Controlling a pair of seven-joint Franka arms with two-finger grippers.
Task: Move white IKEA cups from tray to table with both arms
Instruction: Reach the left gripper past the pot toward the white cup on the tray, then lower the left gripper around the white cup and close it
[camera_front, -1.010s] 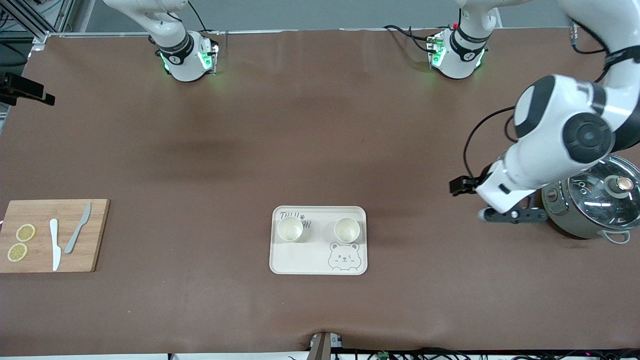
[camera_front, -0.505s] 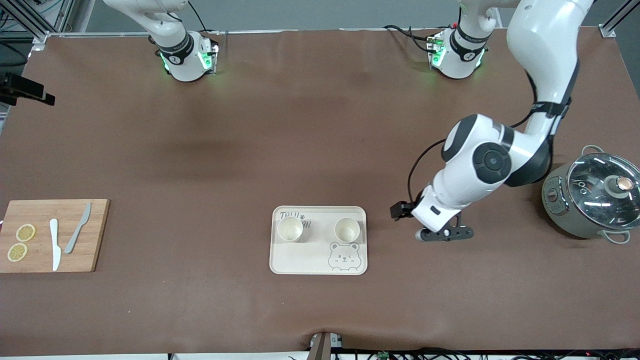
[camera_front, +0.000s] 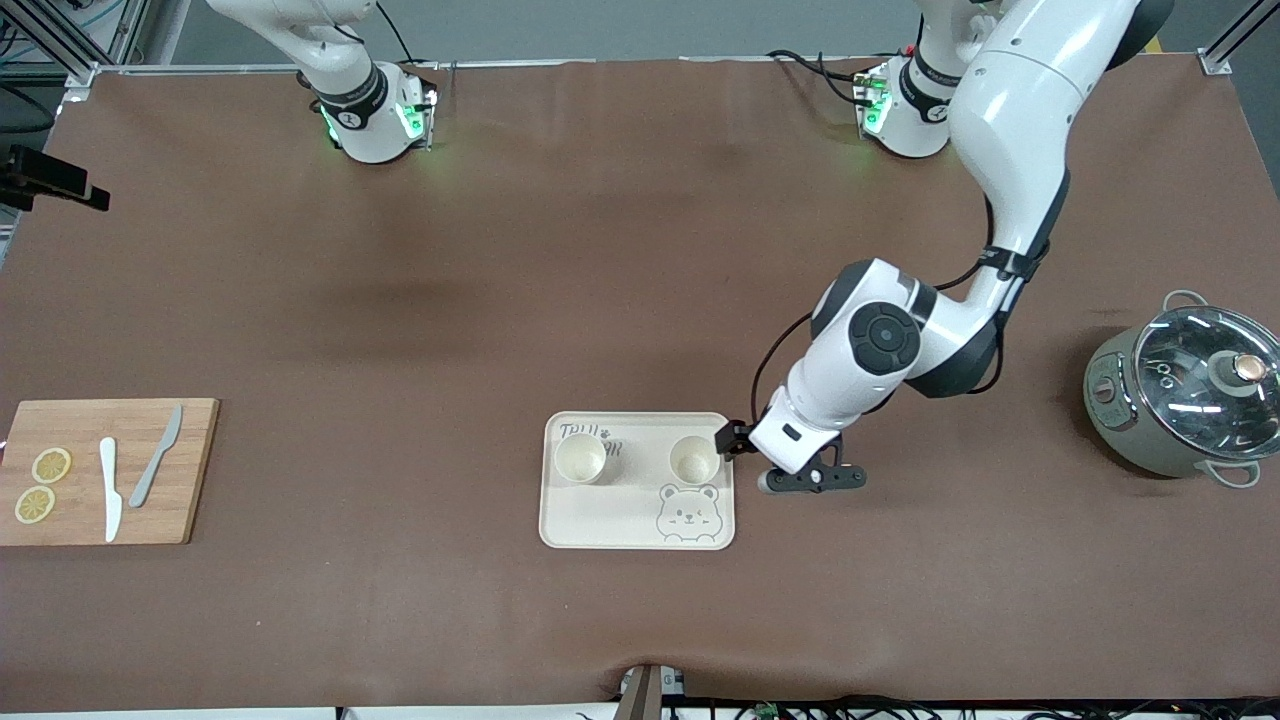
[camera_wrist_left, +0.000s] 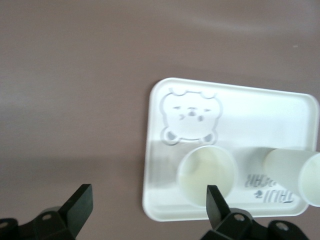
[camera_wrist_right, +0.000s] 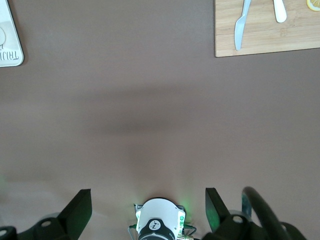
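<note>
Tray (camera_front: 636, 530) sits mid-counter, both cups (camera_front: 580, 458) (camera_front: 694, 459) upright in it. Left claw (camera_wrist_left: 147, 207), fingers wide, hovers at the tray's edge beside the nearer cup; risk: finger clips rim, tips it. Right claw (camera_wrist_right: 147, 205) wide, waiting above its base.

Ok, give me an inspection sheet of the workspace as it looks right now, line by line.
Surface: table under a plain brown mat.
Job's things: two cups upright on the tray, apart from each other.
Clutter: cutting board with two knives and two lemon slices toward the right arm's end; lidded pot toward the left arm's end.
Hands: left hand open, empty, over the tray's edge by the nearer cup; right hand open, empty, high over the table, waiting.
Cables: black cable along the left arm's wrist; cables by its base.
Surroundings: metal frame at the table's corner.
</note>
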